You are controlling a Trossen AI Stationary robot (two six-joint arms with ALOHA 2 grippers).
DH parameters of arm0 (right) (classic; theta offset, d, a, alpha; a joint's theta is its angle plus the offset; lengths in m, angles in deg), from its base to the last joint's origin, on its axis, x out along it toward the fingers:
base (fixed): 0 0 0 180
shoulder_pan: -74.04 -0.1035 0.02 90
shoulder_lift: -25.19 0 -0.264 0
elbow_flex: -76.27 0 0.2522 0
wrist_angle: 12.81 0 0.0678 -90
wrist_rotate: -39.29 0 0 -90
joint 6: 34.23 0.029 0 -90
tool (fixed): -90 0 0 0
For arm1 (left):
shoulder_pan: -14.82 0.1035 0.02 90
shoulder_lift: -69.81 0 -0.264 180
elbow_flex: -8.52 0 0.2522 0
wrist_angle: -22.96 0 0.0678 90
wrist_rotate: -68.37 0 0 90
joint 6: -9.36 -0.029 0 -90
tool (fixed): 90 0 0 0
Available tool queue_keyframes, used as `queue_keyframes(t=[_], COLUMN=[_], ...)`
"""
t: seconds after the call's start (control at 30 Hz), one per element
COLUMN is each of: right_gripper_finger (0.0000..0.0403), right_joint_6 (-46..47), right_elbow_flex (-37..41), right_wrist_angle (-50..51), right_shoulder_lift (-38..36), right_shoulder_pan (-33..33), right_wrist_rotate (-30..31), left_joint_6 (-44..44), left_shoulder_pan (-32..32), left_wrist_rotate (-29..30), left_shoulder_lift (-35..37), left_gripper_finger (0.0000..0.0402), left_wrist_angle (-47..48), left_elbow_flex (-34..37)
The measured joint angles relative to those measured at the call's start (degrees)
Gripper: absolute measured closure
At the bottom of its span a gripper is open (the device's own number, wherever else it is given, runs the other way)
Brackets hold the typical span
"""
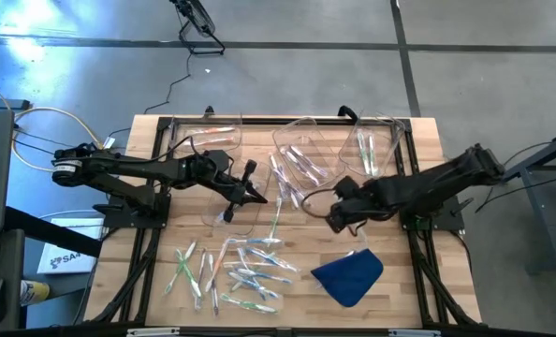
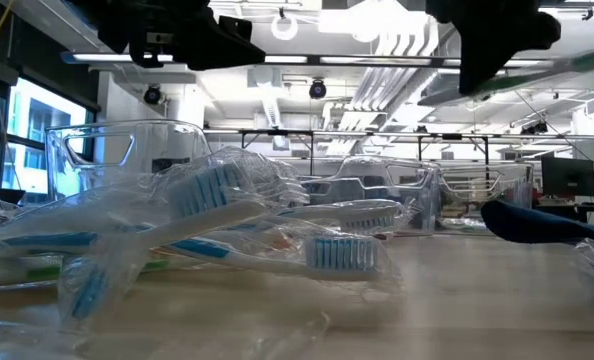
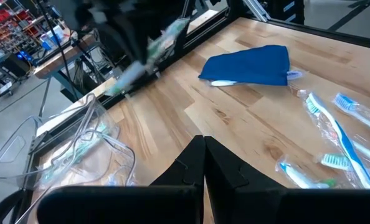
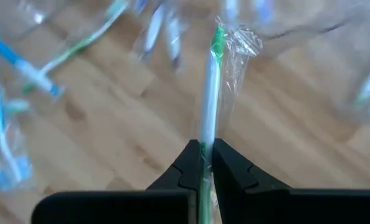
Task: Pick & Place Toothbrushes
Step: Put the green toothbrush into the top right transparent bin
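Several wrapped toothbrushes [image 1: 245,267], whitish with blue or green accents, lie flat in a loose pile near the table's near edge; the low view shows them close up [image 2: 277,235]. My right gripper [image 1: 337,218] hovers above the table right of centre, shut on a white-and-green toothbrush in clear wrap [image 4: 208,93]. That brush also shows in the low view [image 2: 522,82] and in the left wrist view [image 3: 149,53]. My left gripper [image 1: 257,196] hangs over the table's middle, shut and empty [image 3: 203,155]. My right gripper pinches the white-and-green toothbrush between its two fingers on the white shaft [image 4: 205,134], wrap included. The brush runs straight out ahead of the fingers, its green end [image 4: 217,34] farthest from them. It is lifted clear of the table.
Clear plastic bins stand along the far half of the table [image 1: 301,154] [image 1: 372,145] [image 1: 208,140], some with brushes inside. A blue cloth [image 1: 348,274] lies near the near right corner. Bare wood shows between the pile and the bins.
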State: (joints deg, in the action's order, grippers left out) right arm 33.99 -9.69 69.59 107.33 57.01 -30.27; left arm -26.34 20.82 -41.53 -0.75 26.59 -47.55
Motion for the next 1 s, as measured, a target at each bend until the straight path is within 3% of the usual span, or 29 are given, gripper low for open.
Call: queue_keyframes(t=[0.17, 0.37, 0.8, 1.0], right_gripper_finger=[0.0389, 0.0389, 0.0389, 0.0389], right_joint_6=[2.5, -0.2, -11.2, -18.8], right_elbow_flex=[0.0, 0.0, 0.0, 1.2], right_wrist_angle=[3.5, 4.9, 6.4, -0.5], right_shoulder_lift=[-4.2, -6.2, -6.1, -6.1], right_shoulder_pan=[2.5, 10.0, 34.5, 43.0], right_wrist_rotate=[9.7, 18.1, 21.7, 21.4], left_joint_6=[0.0, 0.0, 0.2, 0.2], left_shoulder_pan=[0.0, 0.0, 0.0, 0.0], left_wrist_rotate=[0.0, 0.0, 0.0, 0.0], left_shoulder_lift=[0.0, 0.0, 0.0, 0.0], left_gripper_finger=[0.0402, 0.0402, 0.0402, 0.0402], left_wrist_angle=[-0.4, -0.4, -0.4, -0.4], left_elbow_flex=[0.0, 0.0, 0.0, 0.0])
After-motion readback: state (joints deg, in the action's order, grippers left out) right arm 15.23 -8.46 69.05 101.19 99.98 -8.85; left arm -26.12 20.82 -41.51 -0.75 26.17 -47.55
